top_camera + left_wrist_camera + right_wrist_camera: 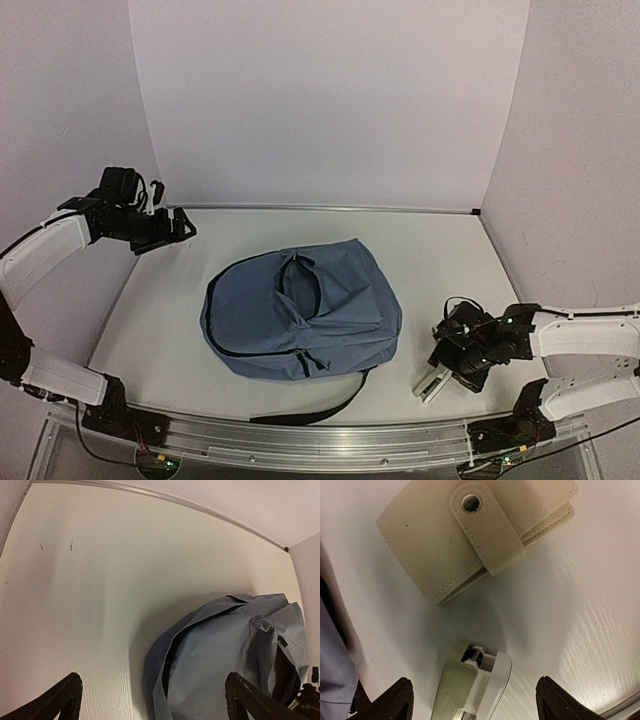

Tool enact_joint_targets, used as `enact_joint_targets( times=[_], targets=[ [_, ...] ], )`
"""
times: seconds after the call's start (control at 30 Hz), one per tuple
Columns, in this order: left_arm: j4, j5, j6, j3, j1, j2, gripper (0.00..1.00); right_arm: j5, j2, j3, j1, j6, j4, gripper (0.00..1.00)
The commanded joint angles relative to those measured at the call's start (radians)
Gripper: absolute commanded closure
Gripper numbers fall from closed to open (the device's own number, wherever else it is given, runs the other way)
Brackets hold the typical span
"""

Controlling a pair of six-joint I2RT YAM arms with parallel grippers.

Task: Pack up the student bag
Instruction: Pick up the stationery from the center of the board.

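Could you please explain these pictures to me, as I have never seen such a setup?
These are two robot arms bolted at the near edge of a table, each ending in two-finger jaws. The wide picture comes from a fixed camera above and behind them; the other two come from wrist cameras looking past the jaws. A blue bag lies in the middle, its zip open. The left arm hangs high at the left; the right arm is low over a beige wallet and what looks like a small stapler. Both jaws are open and hold nothing.

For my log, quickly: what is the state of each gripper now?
Left gripper: open, holding nothing.
Right gripper: open, holding nothing.
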Motion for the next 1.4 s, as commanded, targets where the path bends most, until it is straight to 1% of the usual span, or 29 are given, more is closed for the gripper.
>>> enact_joint_targets(
  times=[0.0, 0.2, 0.33, 0.5, 0.53, 0.7, 0.83, 0.93, 1.03, 1.1, 1.2, 1.27, 1.37],
  targets=[
    [-0.015, -0.008, 0.026, 0.015, 0.003, -0.027, 0.0, 0.044, 0.057, 0.035, -0.002, 0.017, 0.051, 0.19],
    [-0.02, -0.007, 0.027, 0.015, 0.003, -0.031, 0.0, 0.033, 0.142, 0.054, -0.002, -0.002, 0.09, 0.27],
    [-0.021, -0.008, 0.027, 0.015, 0.003, -0.033, 0.0, 0.025, 0.163, 0.078, -0.001, -0.021, 0.102, 0.36],
    [-0.022, -0.01, 0.029, 0.014, 0.002, -0.025, 0.0, 0.013, 0.175, 0.089, -0.002, -0.042, 0.11, 0.54],
    [-0.023, -0.01, 0.029, 0.014, 0.002, -0.022, 0.0, 0.009, 0.176, 0.089, -0.002, -0.047, 0.113, 0.56],
    [-0.023, 0.01, 0.027, 0.013, 0.002, -0.008, 0.0, 0.006, 0.182, 0.085, -0.001, -0.074, 0.125, 0.6],
    [-0.021, 0.026, 0.029, 0.014, 0.003, -0.006, 0.0, -0.002, 0.186, 0.093, -0.002, -0.101, 0.128, 0.65],
    [0.003, 0.122, 0.029, 0.002, 0.002, -0.021, 0.01, -0.015, 0.158, 0.101, -0.002, -0.121, 0.127, 0.69],
    [0.07, 0.265, -0.035, -0.03, -0.013, -0.046, 0.02, -0.023, 0.098, 0.112, -0.002, -0.142, 0.125, 0.72],
    [0.122, 0.297, -0.094, -0.059, -0.062, -0.07, 0.02, -0.028, 0.043, 0.12, -0.002, -0.161, 0.123, 0.75],
    [0.195, 0.228, -0.185, -0.085, -0.225, -0.107, 0.02, -0.034, -0.043, 0.139, -0.001, -0.186, 0.119, 0.78],
    [0.262, 0.211, -0.256, -0.108, -0.331, -0.124, 0.02, -0.034, -0.093, 0.166, -0.001, -0.198, 0.117, 0.8],
    [0.412, 0.189, -0.359, -0.148, -0.464, -0.14, 0.02, -0.027, -0.127, 0.231, -0.002, -0.21, 0.117, 0.81]
  ],
)
